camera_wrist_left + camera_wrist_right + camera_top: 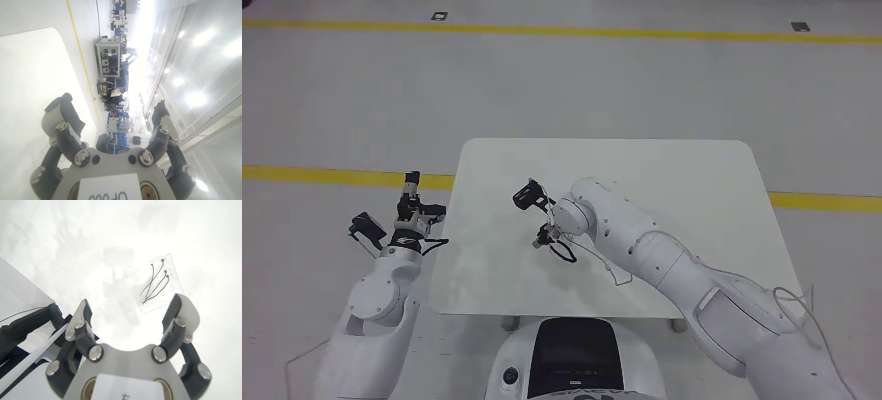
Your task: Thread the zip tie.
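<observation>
Several thin black zip ties [155, 283] lie crossed over one another in a shallow clear tray [175, 275] on the white table [75, 247]. My right gripper [131, 299] hangs above the table just short of the tray, open, with nothing between its ribbed pads [171, 308]. From above, the right gripper [543, 238] sits over the table's left half. My left gripper [414, 195] is held off the table's left edge, open and empty. In its own view the left gripper [113, 99] points past the table's rounded corner [54, 36] into the room.
The white table [672, 200] has bare room across its middle and right side. Yellow floor lines [332, 174] run beside and behind it. A thin cable [597, 262] hangs from the right arm over the table's near part.
</observation>
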Controlling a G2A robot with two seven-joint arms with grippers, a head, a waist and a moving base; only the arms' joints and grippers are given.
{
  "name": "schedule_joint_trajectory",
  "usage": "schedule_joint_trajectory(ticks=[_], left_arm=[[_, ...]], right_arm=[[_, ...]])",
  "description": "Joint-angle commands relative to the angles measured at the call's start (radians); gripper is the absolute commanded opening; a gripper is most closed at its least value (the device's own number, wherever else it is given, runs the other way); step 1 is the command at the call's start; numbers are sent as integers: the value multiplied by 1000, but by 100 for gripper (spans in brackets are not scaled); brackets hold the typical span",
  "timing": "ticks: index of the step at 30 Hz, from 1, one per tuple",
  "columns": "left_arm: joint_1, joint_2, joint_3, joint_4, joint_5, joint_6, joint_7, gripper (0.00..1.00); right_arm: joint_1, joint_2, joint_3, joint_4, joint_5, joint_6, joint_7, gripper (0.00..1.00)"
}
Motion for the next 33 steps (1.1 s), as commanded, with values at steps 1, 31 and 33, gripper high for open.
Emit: schedule_joint_trajectory(ticks=[1, 31, 33], left_arm=[[0, 0, 0, 0, 0, 0, 0, 100], [0, 0, 0, 0, 0, 0, 0, 100], [0, 0, 0, 0, 0, 0, 0, 100]], right_arm=[[0, 1, 0, -1, -2, 0, 0, 100], [-27, -13, 0, 45, 28, -14, -6, 100], [-30, -13, -1, 44, 25, -12, -11, 100]])
